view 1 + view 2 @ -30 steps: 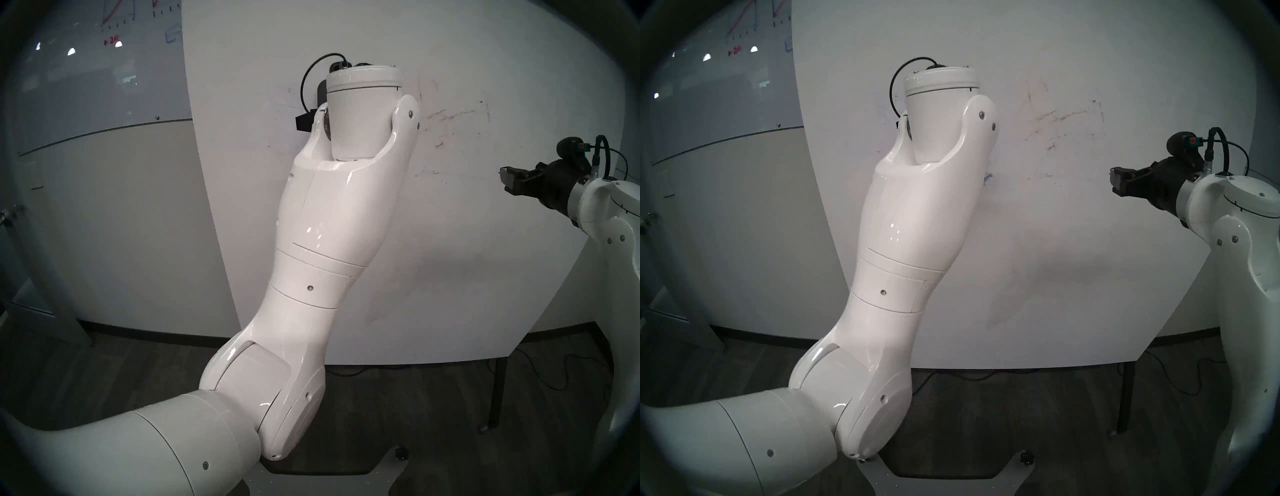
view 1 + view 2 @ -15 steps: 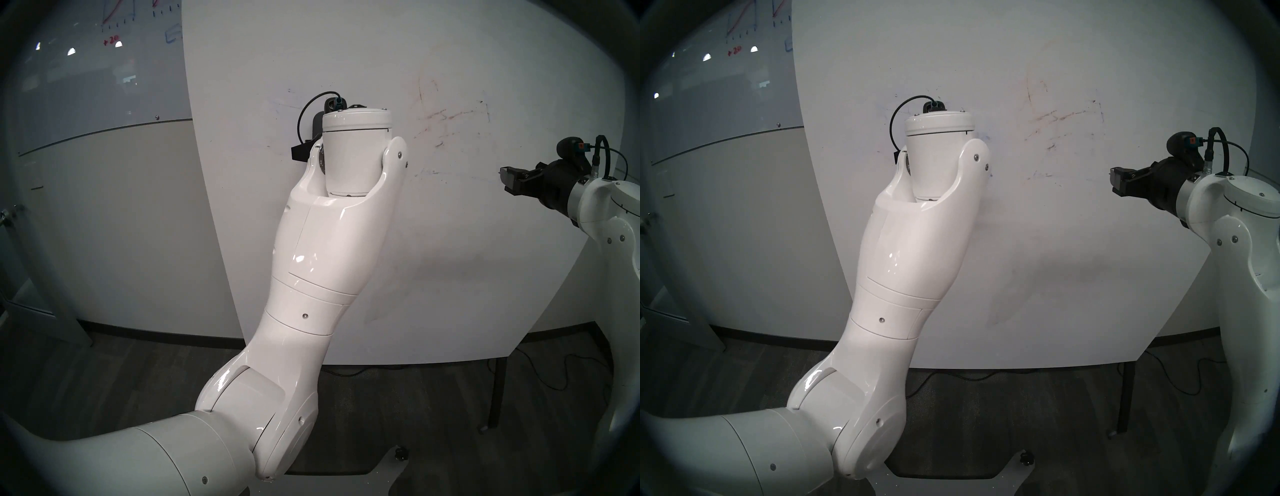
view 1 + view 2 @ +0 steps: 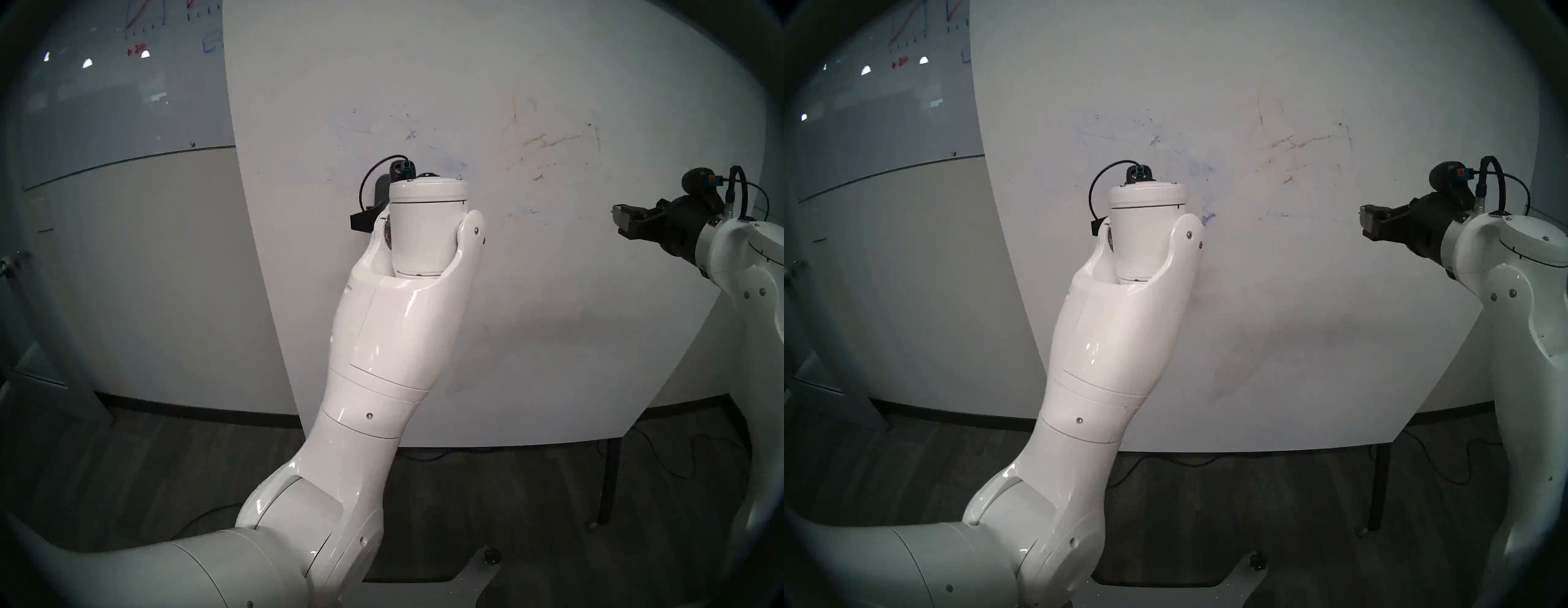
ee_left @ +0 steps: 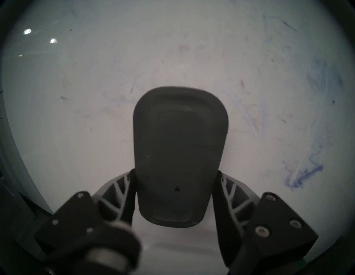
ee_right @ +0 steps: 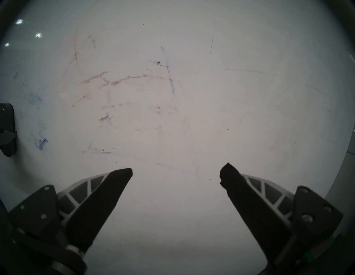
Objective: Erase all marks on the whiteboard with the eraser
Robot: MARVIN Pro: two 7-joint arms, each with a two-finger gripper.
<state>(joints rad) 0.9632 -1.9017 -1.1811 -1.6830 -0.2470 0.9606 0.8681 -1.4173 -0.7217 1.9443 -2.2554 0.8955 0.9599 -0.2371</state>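
Note:
The whiteboard (image 3: 551, 318) stands upright in front of me. In the left wrist view my left gripper (image 4: 175, 172) is shut on the dark grey eraser (image 4: 180, 153), whose back faces the camera and whose far face is turned to the whiteboard (image 4: 76, 134). Blue marks (image 4: 299, 176) lie just right of the eraser, with a paler blue smear (image 3: 1197, 167) above it. Brownish streaks (image 3: 547, 142) sit further right. In the head views the left wrist hides most of the eraser. My right gripper (image 3: 619, 220) hangs open near the board's right side, nothing between its fingers (image 5: 115, 184).
A glossy grey glass board (image 3: 106, 97) with red and blue graph scribbles hangs on the wall at upper left. Below the whiteboard's right end a dark table leg (image 3: 609, 479) stands, with cables (image 3: 662, 463) on the floor beside it.
My left arm has slid down the whiteboard with the eraser, leaving faint blue smears where it was. The right arm has not moved.

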